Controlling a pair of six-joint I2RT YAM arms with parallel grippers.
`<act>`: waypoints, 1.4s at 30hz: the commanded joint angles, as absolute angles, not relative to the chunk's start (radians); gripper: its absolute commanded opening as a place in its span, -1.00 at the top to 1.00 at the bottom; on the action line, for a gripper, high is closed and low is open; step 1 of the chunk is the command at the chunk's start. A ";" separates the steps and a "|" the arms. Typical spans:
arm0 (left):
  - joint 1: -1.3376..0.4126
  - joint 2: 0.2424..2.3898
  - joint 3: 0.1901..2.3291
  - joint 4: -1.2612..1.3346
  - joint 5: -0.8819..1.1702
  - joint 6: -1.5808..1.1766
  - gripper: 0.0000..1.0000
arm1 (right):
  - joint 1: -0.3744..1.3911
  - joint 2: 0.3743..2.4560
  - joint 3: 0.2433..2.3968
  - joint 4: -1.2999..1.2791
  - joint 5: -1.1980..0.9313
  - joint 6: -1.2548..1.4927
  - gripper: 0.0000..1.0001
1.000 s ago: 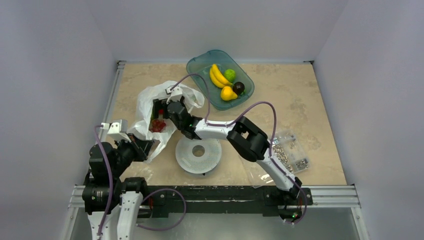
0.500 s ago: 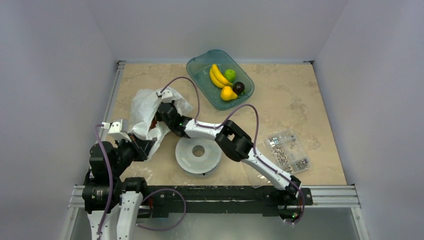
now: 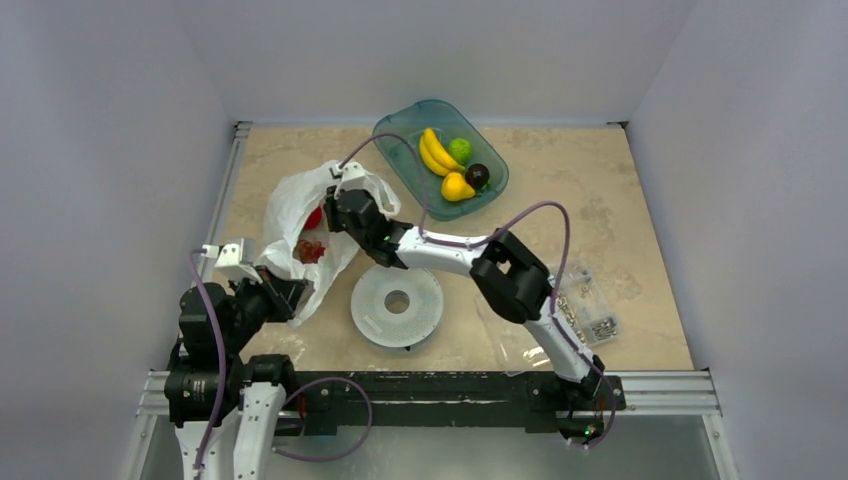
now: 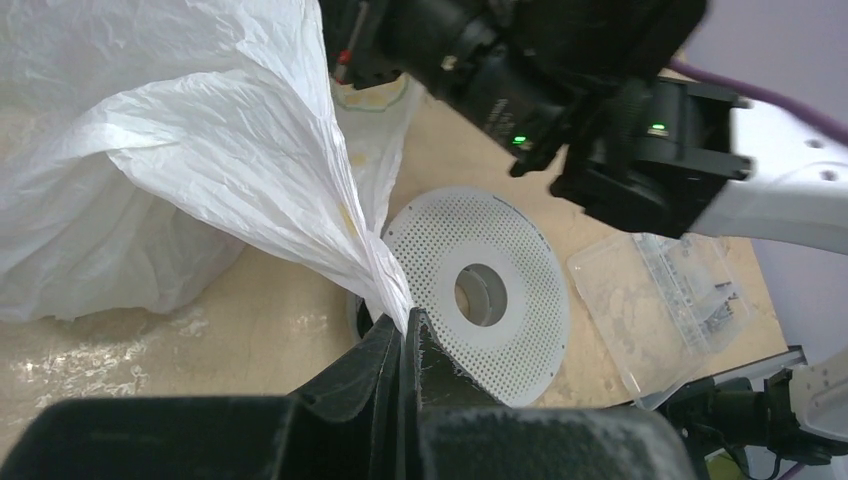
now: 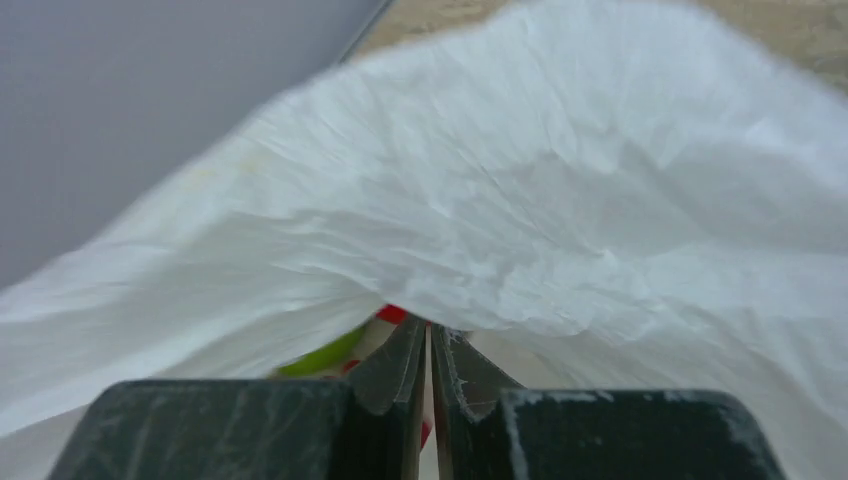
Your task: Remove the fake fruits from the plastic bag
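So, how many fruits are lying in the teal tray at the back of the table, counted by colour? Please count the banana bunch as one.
Yellow: 2, the banana bunch and a yellow fruit
Green: 1, a green fruit
Dark: 1, a dark plum
Total: 4 in the teal tray

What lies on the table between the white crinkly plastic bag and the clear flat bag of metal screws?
A white perforated round disc with a centre hole, lying flat; the top external view shows it, nearer the plastic bag.
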State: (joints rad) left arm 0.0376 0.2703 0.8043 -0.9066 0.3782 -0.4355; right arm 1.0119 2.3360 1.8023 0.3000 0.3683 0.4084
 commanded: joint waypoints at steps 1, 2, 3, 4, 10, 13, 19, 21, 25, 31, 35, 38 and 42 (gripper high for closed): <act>0.032 0.274 0.808 -0.887 0.344 -0.452 1.00 | 1.011 2.140 1.648 0.399 0.294 0.429 0.92; 0.033 0.274 0.809 -0.890 0.338 -0.453 1.00 | 1.011 2.111 1.600 0.403 0.281 0.438 0.95; 0.033 0.271 0.809 -0.890 0.333 -0.454 1.00 | 1.012 2.085 1.578 0.405 0.270 0.448 0.98; 0.034 0.266 0.809 -0.891 0.328 -0.455 1.00 | 1.012 2.051 1.532 0.406 0.254 0.456 1.00; 0.032 0.257 0.816 -0.901 0.299 -0.468 1.00 | 1.016 1.967 1.407 0.430 0.143 0.458 0.93; 0.032 0.297 0.852 -0.952 0.277 -0.499 1.00 | 1.042 1.998 1.422 0.427 0.037 0.427 0.69; 0.032 0.394 0.932 -1.113 0.245 -0.520 1.00 | 1.151 2.104 1.543 0.329 -0.086 0.318 0.42; 0.032 0.387 0.962 -1.173 0.203 -0.507 1.00 | 1.187 2.130 1.550 0.327 -0.144 0.333 0.42; 0.032 0.393 1.043 -1.267 0.142 -0.476 0.18 | 1.228 2.159 1.512 0.334 -0.161 0.374 0.44; 0.032 0.522 1.165 -1.298 0.062 -0.401 -1.00 | 1.246 2.111 1.455 0.309 -0.129 0.430 0.52; 0.032 0.637 1.209 -1.270 0.004 -0.337 -1.00 | 1.225 1.997 1.374 0.315 -0.061 0.527 0.53; 0.032 0.713 1.222 -1.247 0.012 -0.285 -1.00 | 1.198 1.927 1.313 0.359 -0.007 0.586 0.39; 0.032 0.788 1.192 -1.192 0.038 -0.230 -0.94 | 1.169 1.940 1.322 0.377 0.026 0.624 0.32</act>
